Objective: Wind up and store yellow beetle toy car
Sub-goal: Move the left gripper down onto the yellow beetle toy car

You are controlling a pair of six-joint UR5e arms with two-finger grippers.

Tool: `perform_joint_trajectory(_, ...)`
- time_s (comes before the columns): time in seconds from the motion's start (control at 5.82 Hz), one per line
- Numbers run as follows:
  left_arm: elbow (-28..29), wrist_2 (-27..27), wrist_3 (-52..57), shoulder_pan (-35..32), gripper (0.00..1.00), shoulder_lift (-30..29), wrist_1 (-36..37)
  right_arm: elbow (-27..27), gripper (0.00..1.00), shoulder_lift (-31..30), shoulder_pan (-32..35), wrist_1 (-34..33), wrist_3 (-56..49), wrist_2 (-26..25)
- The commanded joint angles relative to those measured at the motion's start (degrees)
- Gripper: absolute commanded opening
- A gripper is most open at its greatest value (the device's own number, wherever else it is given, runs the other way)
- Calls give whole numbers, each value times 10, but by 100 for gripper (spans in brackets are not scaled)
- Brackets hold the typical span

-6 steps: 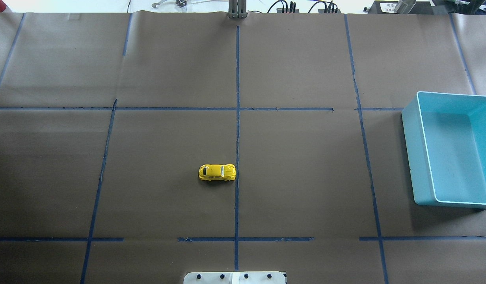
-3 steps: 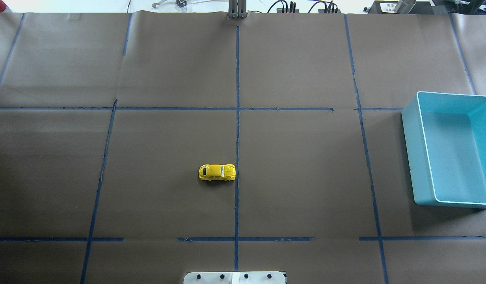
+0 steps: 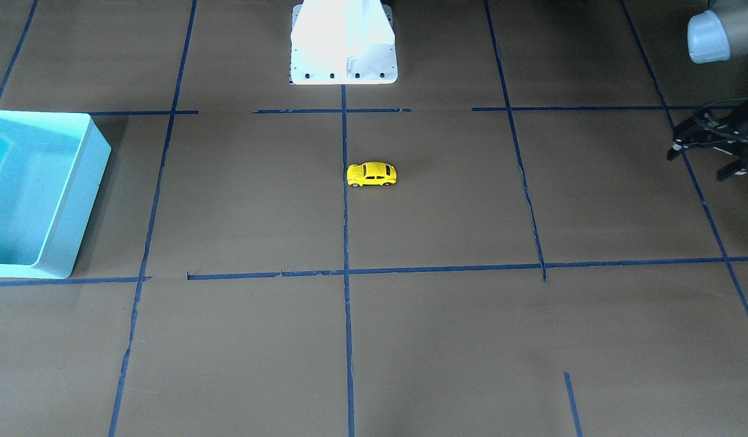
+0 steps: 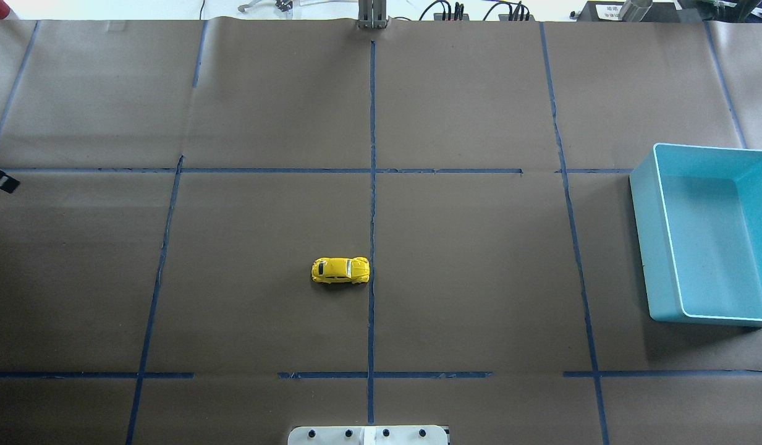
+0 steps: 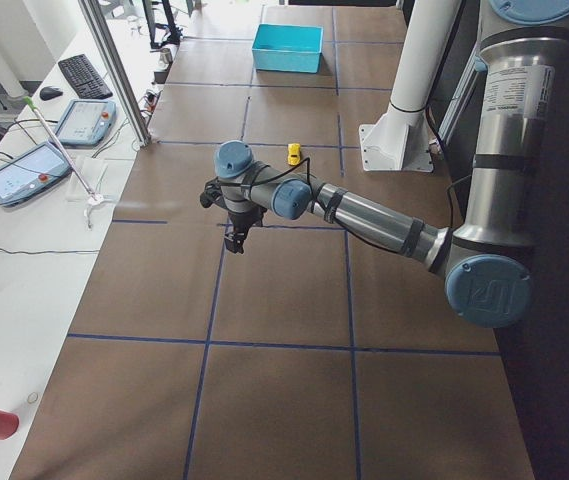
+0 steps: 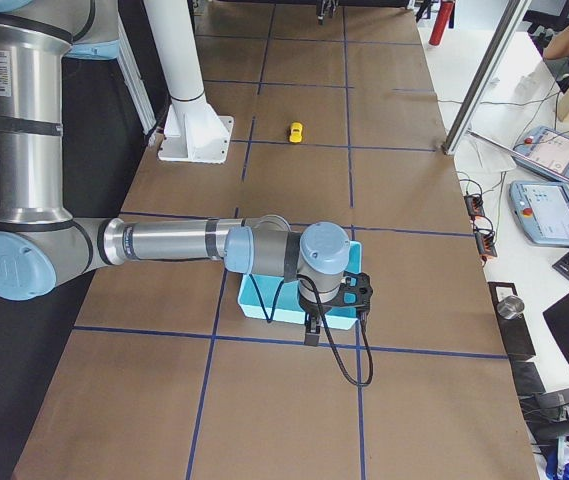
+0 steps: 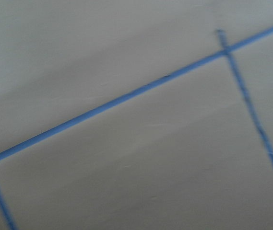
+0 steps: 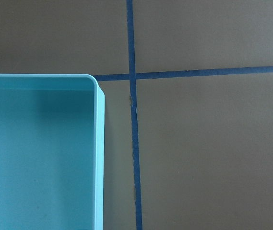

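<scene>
Car: the yellow beetle toy car [image 4: 340,270] sits on its wheels mid-width on the worktop [image 4: 479,259], nearer the robot's edge, nose just beside the centre tape line [image 4: 372,185]. Nothing touches it.
Bin: the light blue bin [image 4: 656,247] is on the worktop's right side, well apart from the car.
Left gripper: the left gripper [image 3: 698,164] is out by the left edge, fingers spread, holding nothing.
Right gripper: the right gripper [image 6: 336,300] hangs above the bin; it is wide open.
Stage: winding not begun, by my read. The reach comes first.
Risk one: it's tiny, rounded and free-rolling, so a finger landing off-centre could shove it away.
Risk two: pads could slip off the curved roof while dragging it back.
Risk three: let go once wound, it may shoot off the worktop.
Views: the front-facing and left cameras show the left fingers; overhead catches just a dark sliver. The left wrist view is a blur of tape, and the right wrist view shows the bin's corner but no fingers.
</scene>
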Motion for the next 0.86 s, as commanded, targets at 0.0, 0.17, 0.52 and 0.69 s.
perform_joint_trajectory(0.0, -27, 7, 1, 118, 100, -102, 1, 0, 100, 0, 0, 1, 0, 0)
perform_joint_trajectory(0.17, -17, 7, 1, 189, 100, -170, 1, 0, 100, 0, 0, 0, 0, 0)
perform_joint_trajectory(0.52, -7, 97, 1, 285, 100, -250, 2, 0, 100, 0, 0, 0, 0, 1)
perform_joint_trajectory(0.69, 24, 135, 2, 319, 100, -320, 15, 0, 100, 0, 0, 0, 0, 1)
